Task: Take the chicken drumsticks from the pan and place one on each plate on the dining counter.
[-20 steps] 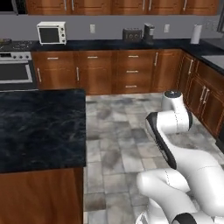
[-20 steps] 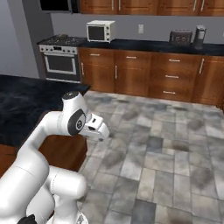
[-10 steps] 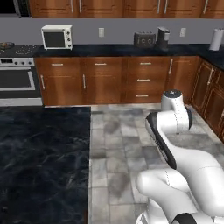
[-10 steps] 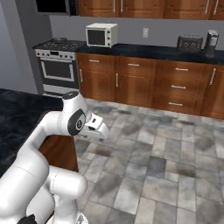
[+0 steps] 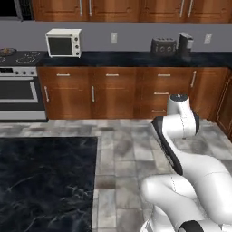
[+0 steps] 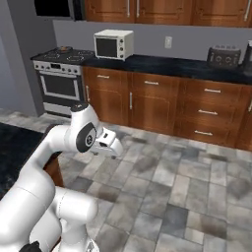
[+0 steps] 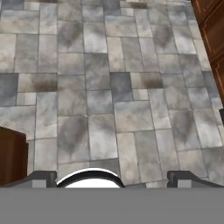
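Counter, stove and end effector all clipped at the frame edges

The black marbled dining counter (image 5: 45, 181) runs off the left and bottom edges of the left base view. The stove (image 5: 18, 86) is cut by the left edge there, and something small and dark on its back burner (image 5: 7, 51) is too tiny to name. In the hand view, the end effector (image 7: 113, 177) shows just two fingertips (image 7: 41, 177).

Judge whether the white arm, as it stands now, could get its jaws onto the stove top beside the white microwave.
Probably not. The gripper, jaws open, points at bare tiled floor, and a wide stretch of tiles lies between the arm and the stove at the far wall. The base would likely need to drive closer.
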You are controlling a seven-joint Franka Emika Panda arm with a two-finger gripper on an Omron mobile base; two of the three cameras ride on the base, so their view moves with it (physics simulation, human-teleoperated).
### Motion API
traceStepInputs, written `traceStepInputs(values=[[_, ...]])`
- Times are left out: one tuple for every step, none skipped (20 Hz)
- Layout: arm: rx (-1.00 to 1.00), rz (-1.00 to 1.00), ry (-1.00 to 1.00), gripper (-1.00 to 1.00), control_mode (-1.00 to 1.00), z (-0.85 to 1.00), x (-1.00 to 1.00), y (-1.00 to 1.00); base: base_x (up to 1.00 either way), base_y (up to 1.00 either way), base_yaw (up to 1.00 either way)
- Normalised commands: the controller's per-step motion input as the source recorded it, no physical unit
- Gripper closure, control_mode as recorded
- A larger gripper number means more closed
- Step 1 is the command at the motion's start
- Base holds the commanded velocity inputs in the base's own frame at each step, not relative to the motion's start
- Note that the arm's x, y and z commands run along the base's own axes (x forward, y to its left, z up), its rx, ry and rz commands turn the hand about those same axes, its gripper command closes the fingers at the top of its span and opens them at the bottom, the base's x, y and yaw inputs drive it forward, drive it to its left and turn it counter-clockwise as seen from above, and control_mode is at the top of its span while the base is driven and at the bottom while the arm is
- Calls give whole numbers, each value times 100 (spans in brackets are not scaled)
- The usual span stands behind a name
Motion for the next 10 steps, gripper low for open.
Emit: traceStepInputs(values=[[0,0,0,-100,100,0,0,0,91,-33,18],[0,0,0,-100,100,0,0,0,91,-32,19],[0,0,0,-100,100,0,0,0,91,-31,20],[0,0,0,-100,100,0,0,0,90,-30,21],[0,0,0,-100,100,0,0,0,90,-29,23],[0,0,0,-100,100,0,0,0,88,-29,25],[0,0,0,-100,100,0,0,0,88,-28,28],[0,0,0,-100,100,0,0,0,86,-27,30],[0,0,0,-100,100,0,0,0,85,-26,31],[0,0,0,-100,100,0,0,0,85,-26,32]])
